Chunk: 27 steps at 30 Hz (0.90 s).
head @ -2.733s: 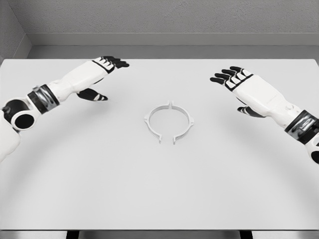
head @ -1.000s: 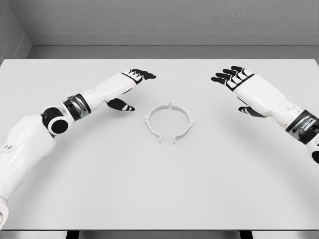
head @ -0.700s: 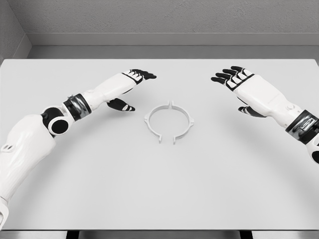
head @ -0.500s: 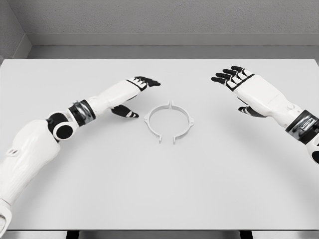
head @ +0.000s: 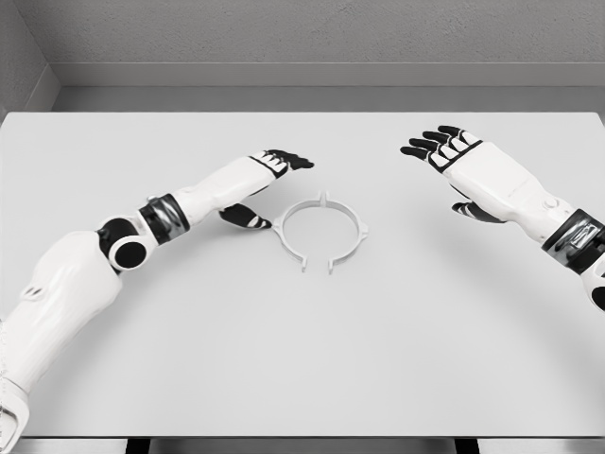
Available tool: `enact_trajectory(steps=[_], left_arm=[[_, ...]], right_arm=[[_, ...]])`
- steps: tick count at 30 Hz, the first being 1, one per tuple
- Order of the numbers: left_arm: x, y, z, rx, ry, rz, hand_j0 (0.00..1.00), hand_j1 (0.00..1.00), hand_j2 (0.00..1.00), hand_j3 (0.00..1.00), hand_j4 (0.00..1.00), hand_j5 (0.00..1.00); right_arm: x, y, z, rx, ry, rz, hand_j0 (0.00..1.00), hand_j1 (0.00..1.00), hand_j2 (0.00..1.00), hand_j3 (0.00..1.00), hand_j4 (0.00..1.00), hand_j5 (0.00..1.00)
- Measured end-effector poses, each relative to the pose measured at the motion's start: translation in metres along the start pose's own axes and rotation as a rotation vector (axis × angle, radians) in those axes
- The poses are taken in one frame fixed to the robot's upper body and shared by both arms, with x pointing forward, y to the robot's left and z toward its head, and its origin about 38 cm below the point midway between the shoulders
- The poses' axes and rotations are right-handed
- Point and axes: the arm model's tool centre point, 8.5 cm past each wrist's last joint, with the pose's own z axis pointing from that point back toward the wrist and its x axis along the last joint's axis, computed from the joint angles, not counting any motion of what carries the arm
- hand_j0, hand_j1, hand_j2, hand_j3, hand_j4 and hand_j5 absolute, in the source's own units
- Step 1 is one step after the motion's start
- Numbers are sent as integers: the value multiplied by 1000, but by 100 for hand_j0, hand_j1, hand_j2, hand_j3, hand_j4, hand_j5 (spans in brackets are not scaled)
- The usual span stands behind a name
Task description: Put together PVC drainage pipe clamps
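- A white pipe clamp (head: 319, 230) is lying flat near the middle of the pale grey bench (head: 302, 359), in free reach of both arms. It is reading as two thin half-rings set face to face, with small tabs jutting out at 12, 3 and 9 o'clock.
- A narrow gap is showing between two short lugs at the ring's 6 o'clock; the halves are probably not yet pressed home there.
- The left hand (head: 257, 184) is sitting just beside the ring at its 9 o'clock, dark-padded fingers (head: 288, 159) stretched out and apart, thumb tucked beneath, holding nothing; whether the thumb is touching the rim I cannot tell. This placement suggests a side grasp.
- The right hand (head: 463, 165) is hovering well apart at 2 o'clock, fingers spread and empty, seemingly waiting.
- Arm shells are looking glossy white, the bench matt and plain.
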Motion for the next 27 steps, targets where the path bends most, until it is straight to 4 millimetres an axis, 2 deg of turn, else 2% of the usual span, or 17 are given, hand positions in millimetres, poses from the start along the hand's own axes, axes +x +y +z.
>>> enact_trajectory(steps=[14, 27], left_arm=[[11, -5, -12, 0, -29, 8, 100, 100, 100, 100, 100, 100], [15, -10, -15, -4, -36, 11, 100, 100, 100, 100, 100, 100]], right_arm=[[0, 0, 0, 0, 0, 0, 100, 100, 100, 100, 100, 100], [1, 1, 0, 2, -1, -1, 100, 100, 100, 100, 100, 100]])
